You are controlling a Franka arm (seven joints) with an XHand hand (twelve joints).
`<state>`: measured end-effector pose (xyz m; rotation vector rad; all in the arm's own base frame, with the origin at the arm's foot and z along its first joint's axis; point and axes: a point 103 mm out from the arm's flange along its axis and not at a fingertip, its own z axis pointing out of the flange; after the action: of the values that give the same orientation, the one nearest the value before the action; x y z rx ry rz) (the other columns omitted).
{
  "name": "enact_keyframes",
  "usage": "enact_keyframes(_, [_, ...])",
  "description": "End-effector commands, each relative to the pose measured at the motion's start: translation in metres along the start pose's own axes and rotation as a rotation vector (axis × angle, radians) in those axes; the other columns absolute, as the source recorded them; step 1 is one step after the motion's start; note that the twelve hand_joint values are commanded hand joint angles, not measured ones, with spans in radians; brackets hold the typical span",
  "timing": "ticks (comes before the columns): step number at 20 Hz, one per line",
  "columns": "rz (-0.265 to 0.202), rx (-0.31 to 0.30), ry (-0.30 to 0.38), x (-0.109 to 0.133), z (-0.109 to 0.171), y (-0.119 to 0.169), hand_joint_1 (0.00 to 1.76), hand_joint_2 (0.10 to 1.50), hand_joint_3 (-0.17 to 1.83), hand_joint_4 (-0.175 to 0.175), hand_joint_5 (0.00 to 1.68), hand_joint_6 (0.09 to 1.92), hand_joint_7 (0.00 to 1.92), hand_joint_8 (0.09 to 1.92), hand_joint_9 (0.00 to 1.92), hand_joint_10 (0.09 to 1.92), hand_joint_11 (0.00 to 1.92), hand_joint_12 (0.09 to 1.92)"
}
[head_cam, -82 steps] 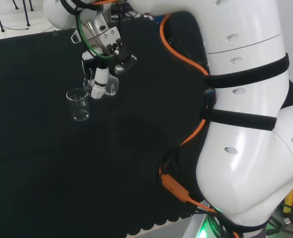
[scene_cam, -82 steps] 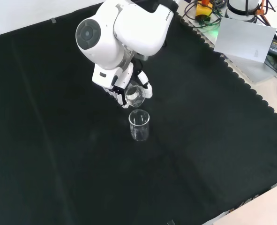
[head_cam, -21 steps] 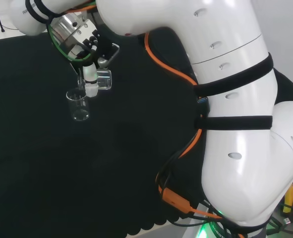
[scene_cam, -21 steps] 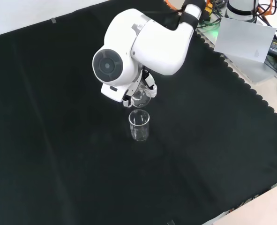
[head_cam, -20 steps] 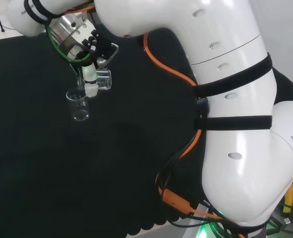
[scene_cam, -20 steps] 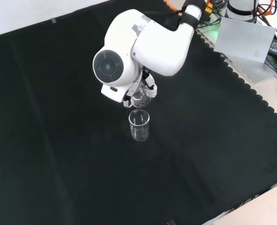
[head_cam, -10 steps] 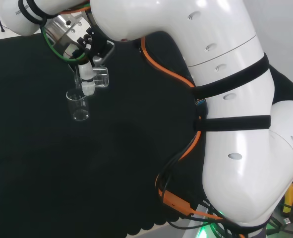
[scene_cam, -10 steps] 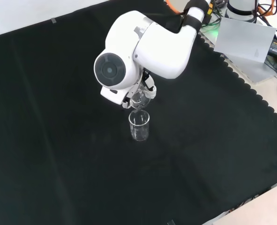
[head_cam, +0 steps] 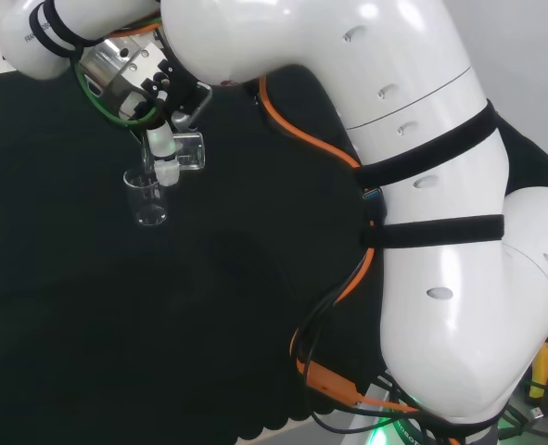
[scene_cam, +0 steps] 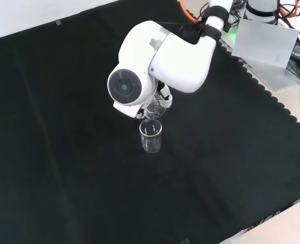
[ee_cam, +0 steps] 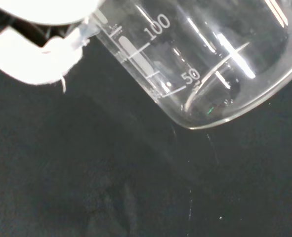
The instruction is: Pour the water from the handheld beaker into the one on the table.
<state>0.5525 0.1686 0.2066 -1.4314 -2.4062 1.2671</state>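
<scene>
Two beakers: my hand [head_cam: 165, 148] grips the tipped, slippery glass one [head_cam: 188, 151] by its wall, above the table beaker [head_cam: 147, 197].

Tabletop [scene_cam: 63, 168]: covered with black cloth — scalloped along its edge in the front view.
On it: one clear glass beaker [scene_cam: 151, 136] [head_cam: 147, 197], standing upright — mid-cloth.
</scene>
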Motion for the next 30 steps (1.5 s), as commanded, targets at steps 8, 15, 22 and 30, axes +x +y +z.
enact_keyframes(8, [0.037, 0.019, -0.043, 0.005, -0.005, 0.003, 1.15, 0.57, 0.83, 0.136, 1.26, 0.77, 1.75, 0.15, 1.48, 0.77, 1.38, 0.80])
enact_keyframes(15, [0.046, 0.035, -0.059, 0.005, -0.009, 0.003, 1.15, 0.57, 0.83, 0.136, 1.26, 0.78, 1.75, 0.15, 1.48, 0.77, 1.38, 0.80])
enact_keyframes(22, [0.060, 0.042, -0.077, 0.005, -0.010, 0.002, 1.15, 0.57, 0.83, 0.135, 1.26, 0.78, 1.75, 0.15, 1.48, 0.77, 1.38, 0.80])
enact_keyframes(30, [0.073, 0.056, -0.092, 0.014, -0.020, 0.003, 1.15, 0.57, 0.83, 0.134, 1.26, 0.78, 1.75, 0.16, 1.48, 0.77, 1.38, 0.80])
